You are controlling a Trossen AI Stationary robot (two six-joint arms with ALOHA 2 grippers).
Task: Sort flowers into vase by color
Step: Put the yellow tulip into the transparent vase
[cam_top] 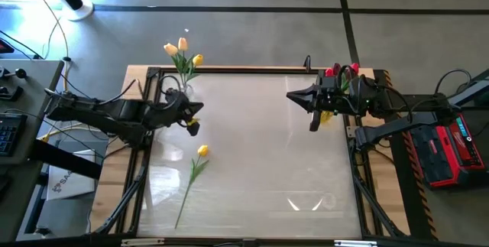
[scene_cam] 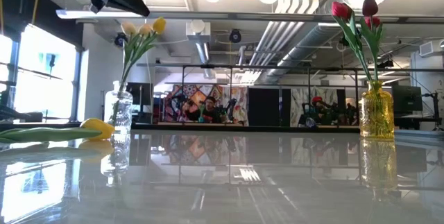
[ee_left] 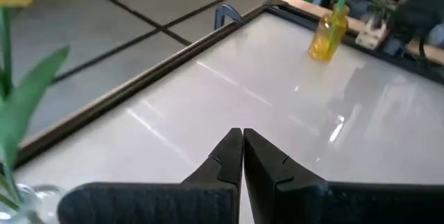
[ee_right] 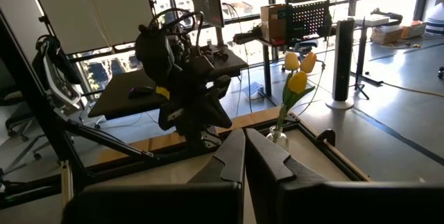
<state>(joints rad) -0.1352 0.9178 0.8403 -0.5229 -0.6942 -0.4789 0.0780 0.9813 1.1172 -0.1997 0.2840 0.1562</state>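
Observation:
A clear vase (scene_cam: 119,109) at the table's far left holds yellow and cream tulips (cam_top: 183,52). At the far right stands a yellow vase (scene_cam: 377,113) with red and maroon tulips (scene_cam: 354,12). One yellow tulip (cam_top: 200,151) lies flat on the table at the left, its stem (cam_top: 186,193) running toward the near edge. My left gripper (ee_left: 241,135) is shut and holds nothing; it hangs above the table near the clear vase. My right gripper (ee_right: 243,135) is shut too, held level beside the yellow vase and pointing toward the table's left.
A raised frame (cam_top: 252,69) runs round the glossy white table, with a clamp (cam_top: 308,63) on its far edge. A red case (cam_top: 451,147) sits beyond the right edge and a desk (cam_top: 15,117) beyond the left. The table's middle and near right are bare.

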